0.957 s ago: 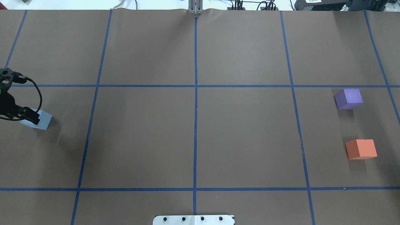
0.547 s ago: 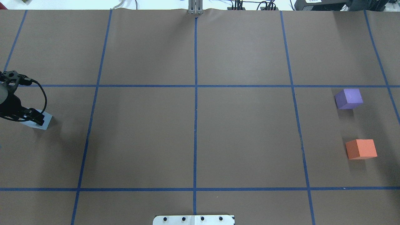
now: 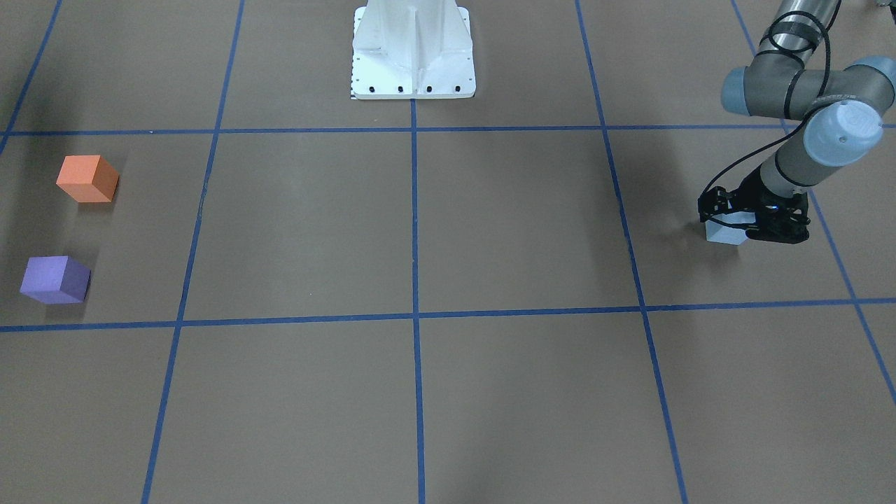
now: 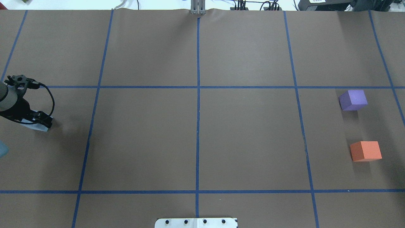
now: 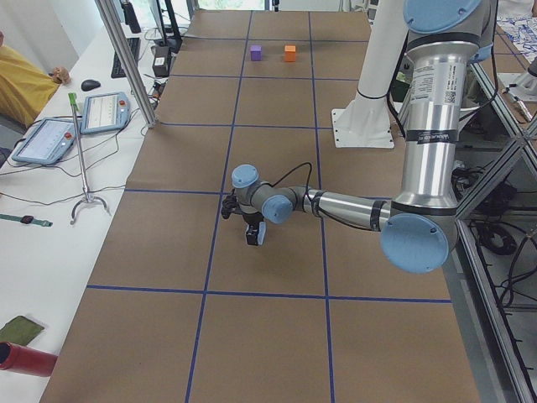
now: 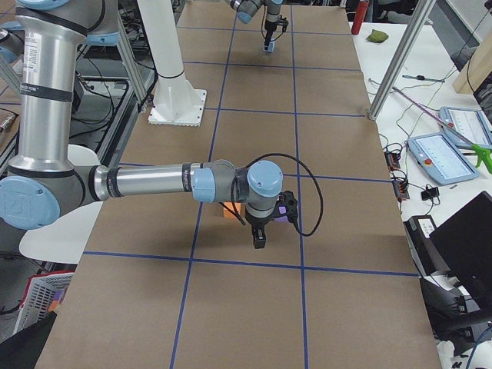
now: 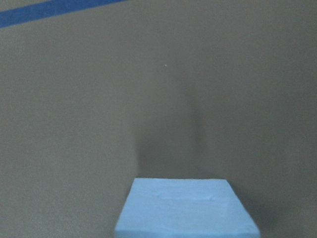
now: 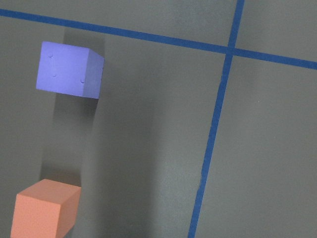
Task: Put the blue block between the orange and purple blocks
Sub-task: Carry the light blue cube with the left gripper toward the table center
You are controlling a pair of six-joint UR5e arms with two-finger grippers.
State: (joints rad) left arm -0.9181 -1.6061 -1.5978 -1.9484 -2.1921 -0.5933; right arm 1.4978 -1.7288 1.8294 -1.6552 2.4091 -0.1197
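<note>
Since the blue block (image 3: 723, 234) sits low between the fingers of my left gripper (image 3: 749, 222), I judge I'm lined up to grasp it, though I cannot tell whether they are clenched. Well apart from those fingers stand the orange block (image 3: 85, 178) and purple block (image 3: 54, 279), spaced to admit it. My right gripper (image 6: 260, 240) hangs near them, grip unreadable.

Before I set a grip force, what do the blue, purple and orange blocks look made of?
Blue block: likely foam; matte, no shine, and its top is faintly marked with thin, line-like creases.
Purple block: seemingly the same foam; matte, with small dimples on its top face.
Orange block: probably foam too; flat matte colour, slightly soft edges.
Looks alone cannot rule out painted wood.
</note>
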